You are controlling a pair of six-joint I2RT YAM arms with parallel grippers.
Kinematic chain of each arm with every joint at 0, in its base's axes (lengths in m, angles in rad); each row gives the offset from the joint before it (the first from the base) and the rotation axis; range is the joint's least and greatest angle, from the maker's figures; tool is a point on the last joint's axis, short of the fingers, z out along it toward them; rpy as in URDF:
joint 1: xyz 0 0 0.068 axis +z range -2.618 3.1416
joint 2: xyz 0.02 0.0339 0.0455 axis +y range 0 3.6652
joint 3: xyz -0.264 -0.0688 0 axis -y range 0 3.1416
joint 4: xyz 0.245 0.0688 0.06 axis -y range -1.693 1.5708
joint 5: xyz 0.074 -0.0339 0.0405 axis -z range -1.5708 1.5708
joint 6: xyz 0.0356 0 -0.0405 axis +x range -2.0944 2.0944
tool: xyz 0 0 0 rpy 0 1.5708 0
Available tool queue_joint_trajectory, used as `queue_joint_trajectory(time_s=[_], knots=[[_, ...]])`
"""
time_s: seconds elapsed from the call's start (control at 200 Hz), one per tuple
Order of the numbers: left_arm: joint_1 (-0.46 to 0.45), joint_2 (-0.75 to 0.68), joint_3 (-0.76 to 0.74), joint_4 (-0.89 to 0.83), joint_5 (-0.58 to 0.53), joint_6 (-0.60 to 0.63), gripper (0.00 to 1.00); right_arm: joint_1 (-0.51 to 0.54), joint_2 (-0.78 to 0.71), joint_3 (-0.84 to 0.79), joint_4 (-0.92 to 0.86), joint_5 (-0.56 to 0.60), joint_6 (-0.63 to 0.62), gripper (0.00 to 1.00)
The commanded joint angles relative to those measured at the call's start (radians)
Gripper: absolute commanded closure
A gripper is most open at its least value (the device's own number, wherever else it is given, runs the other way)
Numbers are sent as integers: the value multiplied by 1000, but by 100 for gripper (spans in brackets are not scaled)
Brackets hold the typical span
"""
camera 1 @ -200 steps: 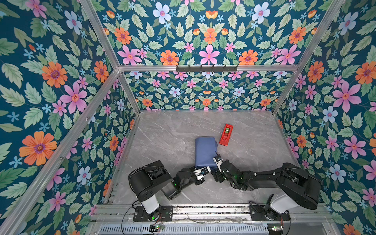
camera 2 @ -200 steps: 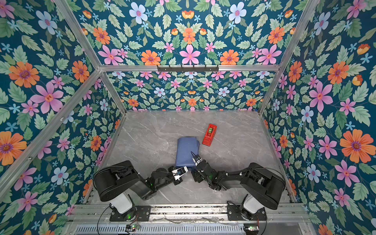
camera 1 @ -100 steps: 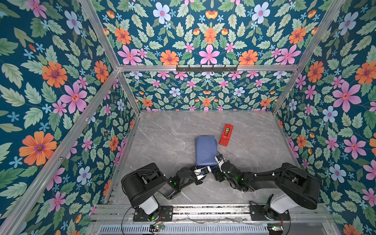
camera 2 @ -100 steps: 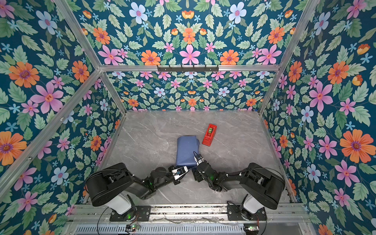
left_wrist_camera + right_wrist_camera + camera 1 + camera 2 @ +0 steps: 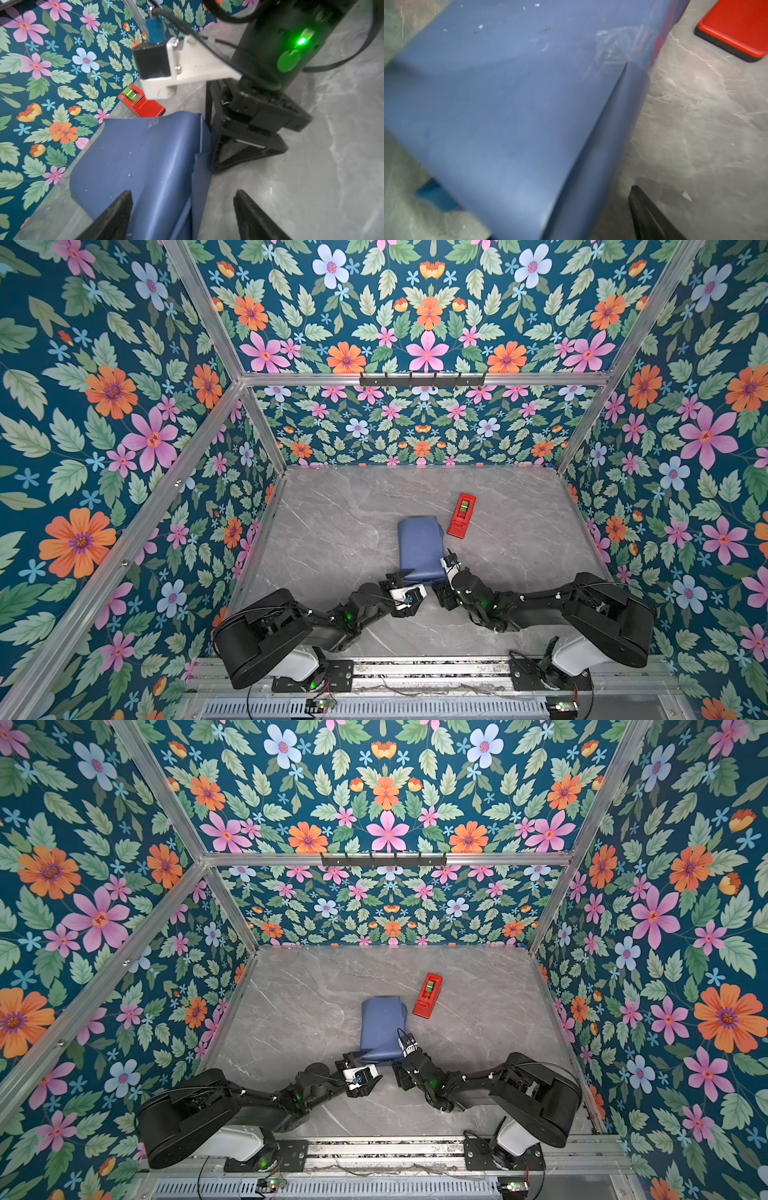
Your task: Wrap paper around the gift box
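Lower centre in a top view, the left gripper point(image 5: 392, 578) gapes at the creased slate-blue paper point(image 5: 417, 545) wrapping's near end, probably to let a fold settle, while the right gripper point(image 5: 444, 574) braces its side, jaws unreadable.

- Matte slate-blue wrapping paper point(image 5: 417, 547): plain, with a paler sheen along its creases and a few white specks in the wrist views.
- Narrow red plastic tape dispenser point(image 5: 461, 516): bright red, with a green roll inside.
- Grey stone-look desk point(image 5: 332, 510): marbled with thin white veins.
- Floral-printed enclosure walls point(image 5: 104, 406): deep teal ground; pink, orange and pale-blue flowers; green leaves.
- Plain silver metal frame bars point(image 5: 291, 379).
- Black jointed robot arms point(image 5: 602, 610): white bases, small green lights.
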Motion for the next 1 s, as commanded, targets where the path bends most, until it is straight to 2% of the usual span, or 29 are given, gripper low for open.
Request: queue_joint_trajectory(time_s=[0.0,0.29,0.81,0.995], knots=[[26,30,14,58,-7,78,14,0,4,4,22,18,14,33],[69,111,73,47,40,153,0,1,6,8,19,24,16,34],[121,231,99,133,91,179,0,-1,11,12,16,27,18,35],[129,268,109,153,101,172,3,-3,10,15,15,29,18,35]])
